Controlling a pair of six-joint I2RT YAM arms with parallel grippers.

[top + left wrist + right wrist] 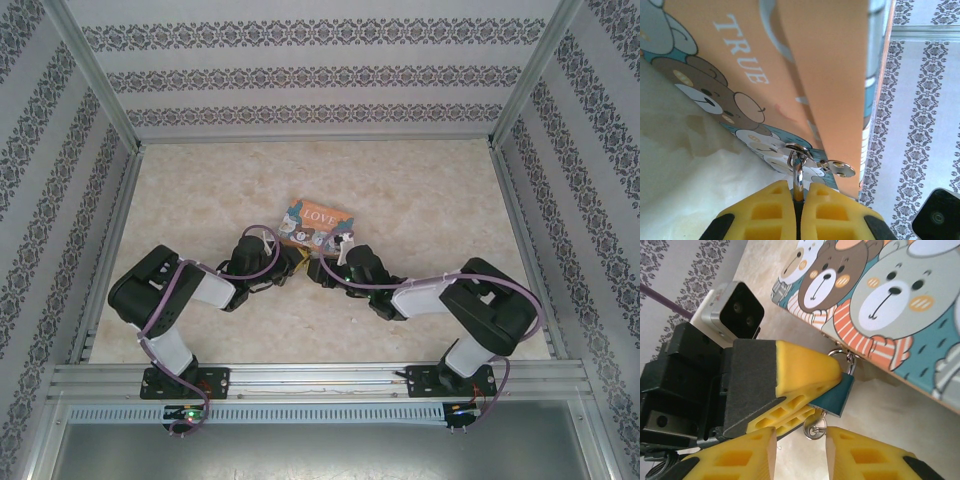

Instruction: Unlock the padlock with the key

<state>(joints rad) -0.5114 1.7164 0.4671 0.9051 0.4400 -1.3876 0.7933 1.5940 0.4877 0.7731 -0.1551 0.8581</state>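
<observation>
Right wrist view: the padlock hangs from the near edge of the tin. Its teal body is pinched between the yellow fingers of the other arm.
Left end effector: clamped on the padlock, apparently to steady it and present its lower end to the partner arm. From its own camera the silvery shackle rises out of the pads to a thin metal hasp.
Right end effector: open and holding nothing. Its fingertips stand either side of a small wire ring that dangles at the padlock's lower end, which looks like a release.
Key: too small to make out. It may sit on that ring, perhaps already at the keyhole, but I cannot tell.
Lock state: the shackle appears closed through the hasp, so I judge the unlocking not yet done.
Tin surface: flat, glossy printed metal with cartoon bears and an orange panel with white lettering.
Finger pads: yellow, wedge-shaped, with hollow cells, and likely slightly yielding around hard metal.
Desk: pale, marbled and matte, with the tin resting near its middle between both arms.
</observation>
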